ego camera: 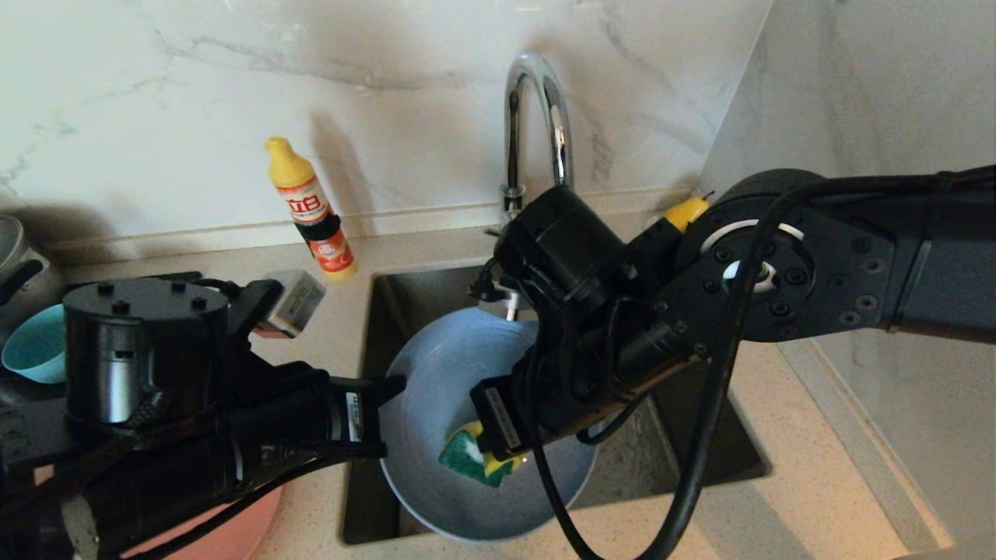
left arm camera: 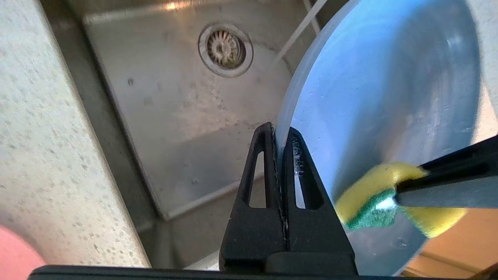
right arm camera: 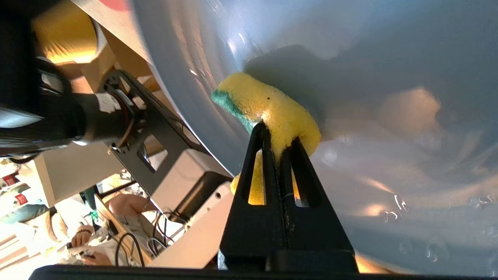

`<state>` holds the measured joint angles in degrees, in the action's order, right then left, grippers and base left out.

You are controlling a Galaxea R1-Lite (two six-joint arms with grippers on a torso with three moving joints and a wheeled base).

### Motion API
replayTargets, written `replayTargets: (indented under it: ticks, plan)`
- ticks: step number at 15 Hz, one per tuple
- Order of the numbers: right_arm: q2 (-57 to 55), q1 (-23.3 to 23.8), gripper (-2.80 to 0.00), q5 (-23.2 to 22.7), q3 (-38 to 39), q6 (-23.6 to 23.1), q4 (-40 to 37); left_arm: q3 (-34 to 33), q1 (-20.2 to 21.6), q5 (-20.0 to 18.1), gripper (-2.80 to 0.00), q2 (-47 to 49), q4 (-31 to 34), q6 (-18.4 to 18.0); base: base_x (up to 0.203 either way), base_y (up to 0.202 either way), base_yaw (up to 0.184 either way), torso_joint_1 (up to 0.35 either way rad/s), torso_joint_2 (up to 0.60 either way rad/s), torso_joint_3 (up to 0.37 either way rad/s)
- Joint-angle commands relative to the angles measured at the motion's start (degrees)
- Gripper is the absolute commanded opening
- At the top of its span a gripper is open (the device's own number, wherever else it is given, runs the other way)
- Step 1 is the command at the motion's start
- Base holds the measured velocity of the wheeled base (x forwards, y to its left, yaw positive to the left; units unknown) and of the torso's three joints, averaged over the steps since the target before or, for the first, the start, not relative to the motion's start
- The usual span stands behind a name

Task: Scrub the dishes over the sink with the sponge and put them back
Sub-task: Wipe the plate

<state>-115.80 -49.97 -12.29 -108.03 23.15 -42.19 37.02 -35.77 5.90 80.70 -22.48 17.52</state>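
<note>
Scrubbing was well underway when you hit this frame, so here's where things stood. Your left gripper [left arm camera: 281, 155] had its fingers pinched tight on the rim of the grey-blue plate [ego camera: 443, 373], holding it tilted over the sink [ego camera: 700, 443], near the sink's left edge. Your right gripper [right arm camera: 278, 142] had its fingers squeezed on the sponge [ego camera: 475, 457], and the sponge was pressed against the plate's inner face, down toward its lower, near part. The wrist views back that up: the yellow foam was squashed right up against the plate, with the green scouring side [left arm camera: 371, 216] showing at one edge.

So I'd say you were mid-way through dish one at best. The pink plate [ego camera: 233, 529] was sitting on the counter at the near left corner, mostly hidden behind your left arm, and the teal bowl [ego camera: 35, 346] was at the counter's far left edge, neither of them over the sink. I couldn't spot the pale pink bowl anywhere, so no call on that one.

My guess at what was left: finish wiping this plate, put it back on the counter, then do the other three the same way. Plenty to go, honestly.
</note>
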Motion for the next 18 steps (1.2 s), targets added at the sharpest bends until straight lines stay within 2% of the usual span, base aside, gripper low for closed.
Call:
replayTargets:
  ticks: [1,4,8,11,14,18]
  plan:
    - [-0.75,-0.29,-2.8,-0.1,-1.85,0.14,0.6,-0.46,0.0,0.08,-2.8,0.86,-0.11,0.32,0.0,0.0,0.0,0.0,0.0,0.0]
    - [-1.07,0.21,-2.8,-0.03,-2.45,0.34,4.88,-0.46,-0.18,0.08,-2.8,0.86,-0.02,0.32,0.0,0.0,0.0,0.0,0.0,0.0]
    - [-0.31,3.61,-2.8,2.79,-2.24,0.4,4.75,-0.2,-0.09,-0.01,-2.8,0.33,-0.02,0.32,0.0,0.0,0.0,0.0,0.0,0.0]
    - [3.52,4.88,-2.8,3.06,-0.37,0.49,3.07,0.22,0.0,0.08,-2.8,0.69,-0.11,0.4,0.0,0.0,0.0,0.0,0.0,0.0]
    - [8.47,4.95,-2.8,3.02,5.84,0.41,1.25,0.33,0.36,0.08,-2.8,1.11,-0.5,0.57,0.0,0.0,0.0,0.0,0.0,0.0]
    - [16.32,3.26,-2.8,2.93,13.8,0.3,1.29,0.29,0.75,0.26,-2.8,4.31,-4.2,2.49,0.0,0.0,0.0,0.0,0.0,0.0]
